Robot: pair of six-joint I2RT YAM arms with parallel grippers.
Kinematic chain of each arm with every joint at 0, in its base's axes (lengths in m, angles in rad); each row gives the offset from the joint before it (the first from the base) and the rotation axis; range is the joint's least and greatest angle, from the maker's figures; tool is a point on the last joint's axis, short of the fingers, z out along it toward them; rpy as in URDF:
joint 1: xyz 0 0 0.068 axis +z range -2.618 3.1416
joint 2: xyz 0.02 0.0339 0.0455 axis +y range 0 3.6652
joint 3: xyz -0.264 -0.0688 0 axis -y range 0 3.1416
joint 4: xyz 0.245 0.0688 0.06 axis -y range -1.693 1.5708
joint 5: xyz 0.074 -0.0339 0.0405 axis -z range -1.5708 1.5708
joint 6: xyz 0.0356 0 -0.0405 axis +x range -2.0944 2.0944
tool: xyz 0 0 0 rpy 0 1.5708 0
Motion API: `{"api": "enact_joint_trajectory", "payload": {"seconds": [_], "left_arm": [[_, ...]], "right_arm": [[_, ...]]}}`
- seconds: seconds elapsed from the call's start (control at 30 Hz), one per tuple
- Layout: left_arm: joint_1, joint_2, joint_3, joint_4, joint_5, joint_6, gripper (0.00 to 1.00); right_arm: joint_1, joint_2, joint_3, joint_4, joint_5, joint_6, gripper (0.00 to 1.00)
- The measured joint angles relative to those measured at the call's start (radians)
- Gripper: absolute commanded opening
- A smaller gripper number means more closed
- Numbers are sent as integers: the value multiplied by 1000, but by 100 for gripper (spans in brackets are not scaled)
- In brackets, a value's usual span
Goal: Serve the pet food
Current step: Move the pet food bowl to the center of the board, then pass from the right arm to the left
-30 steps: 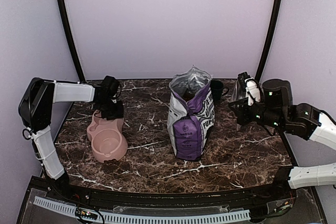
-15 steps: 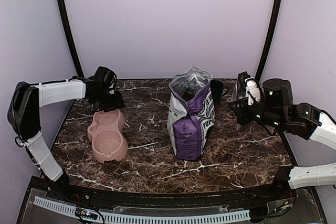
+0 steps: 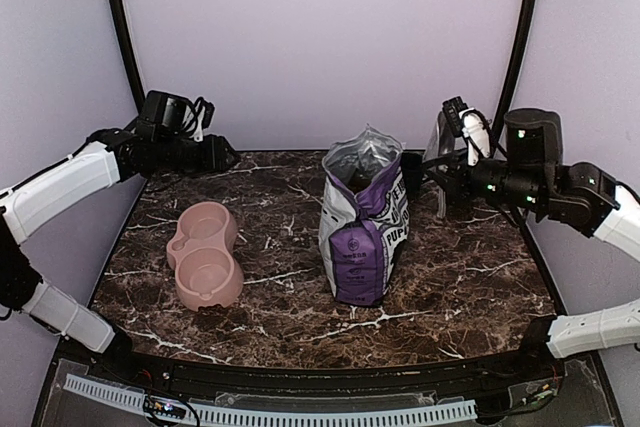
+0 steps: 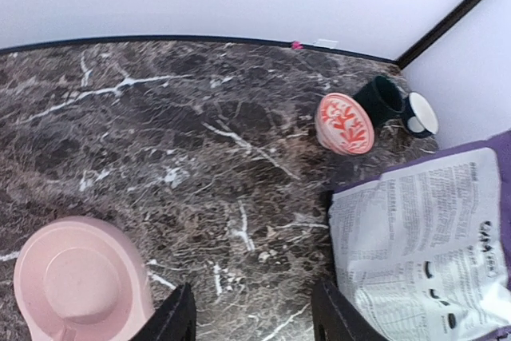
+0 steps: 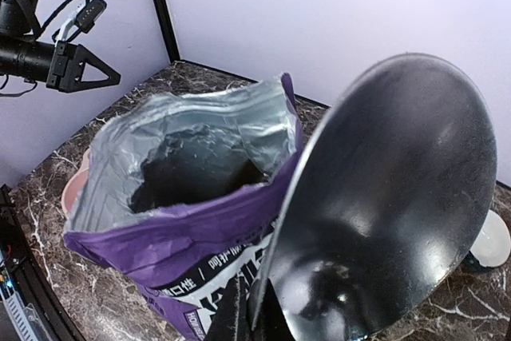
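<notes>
Counter (image 3: 450,287): dark marbled slab that carried everything.

Bag (image 3: 362,237): purple and white, upright at mid-counter with its mouth spread open towards the scoop, which would suit dipping straight in. "PUP" was legible on its side fold from overhead, with the rest cut off. The back panel carried fine print too small to read, and the lower edge had some Chinese characters.

Pet food: no pellets were visible anywhere. The bag's interior was a dark hollow, so the food was judged to be down inside it.

Pink double bowl (image 3: 205,252): left of the bag and well apart from it, with both wells bare.

Scoop (image 5: 399,189): shiny metal, empty, and held by its handle with the pan just right of the bag's mouth.

Right claw (image 5: 251,317): clamped on the scoop's handle.

Left claw (image 4: 251,317): parted, with nothing between its fingers. It was raised above the far-left corner, probably to keep out of the pouring path.

Far right, behind the bag: a red-and-white patterned cup (image 4: 345,124) on its side, a dark mug (image 4: 382,97) and a white-lined cup (image 4: 421,113), all unused.
</notes>
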State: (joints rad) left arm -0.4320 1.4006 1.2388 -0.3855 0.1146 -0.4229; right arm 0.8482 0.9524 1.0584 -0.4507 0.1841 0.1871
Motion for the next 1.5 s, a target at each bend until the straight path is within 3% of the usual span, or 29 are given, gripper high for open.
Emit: {"api": "enact_joint_trajectory", "payload": {"seconds": [0.33, 0.73, 1.5], "left_arm": [[-148, -105, 65, -14, 117, 82, 53], [-354, -52, 216, -10, 307, 134, 54], [-397, 112, 384, -10, 461, -3, 55]], "right_arm": [[103, 185, 183, -3, -57, -124, 0], [211, 338, 267, -58, -52, -243, 0], [312, 381, 321, -147, 38, -341, 0]]}}
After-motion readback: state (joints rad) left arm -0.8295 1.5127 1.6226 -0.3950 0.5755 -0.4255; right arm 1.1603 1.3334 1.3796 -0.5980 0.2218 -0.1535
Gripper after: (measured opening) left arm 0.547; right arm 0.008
